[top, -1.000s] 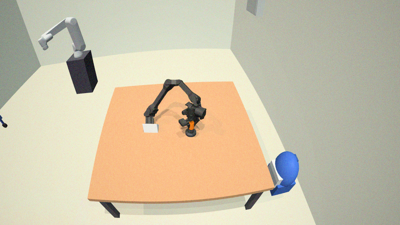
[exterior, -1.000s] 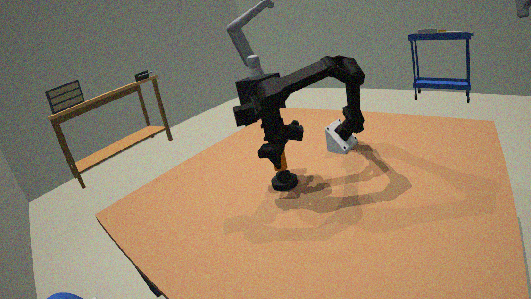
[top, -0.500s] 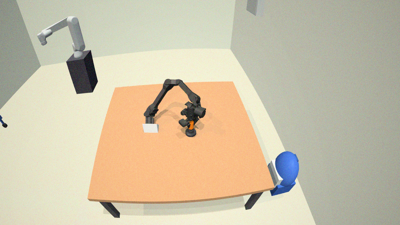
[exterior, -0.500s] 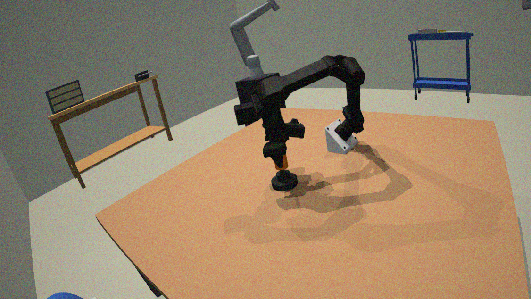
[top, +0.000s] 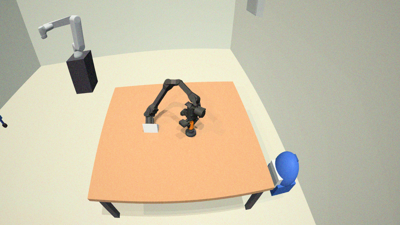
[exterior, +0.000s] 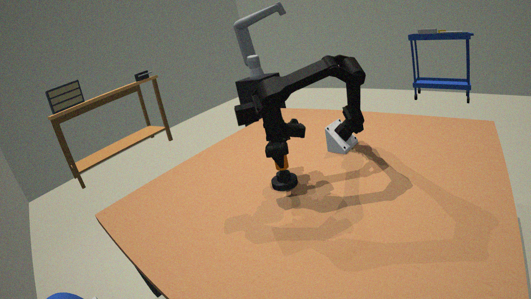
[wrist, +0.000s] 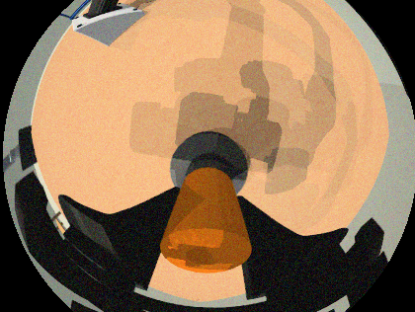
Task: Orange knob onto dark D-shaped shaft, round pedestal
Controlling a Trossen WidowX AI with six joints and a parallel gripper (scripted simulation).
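The orange knob [top: 191,126] [exterior: 285,163] [wrist: 207,202] is held upright between the fingers of my gripper [top: 191,124] [exterior: 281,160] [wrist: 207,197], which is shut on it. The round dark pedestal [top: 190,134] [exterior: 284,184] [wrist: 207,140] stands on the table directly below the knob. In the exterior view the knob's lower end is right at the top of the pedestal's raised middle, well above its wide base. In the wrist view the knob covers part of the pedestal. The D-shaped shaft and the knob's hole are hidden, so I cannot tell how their flat sides lie.
My arm's white wedge-shaped mount [top: 150,128] [exterior: 334,139] [wrist: 110,31] stands on the orange-brown table [top: 167,173] [exterior: 178,222]. A blue rounded object [top: 287,168] is beside the table's front right corner. A grey arm [top: 77,33] [exterior: 245,40] stands beyond the table.
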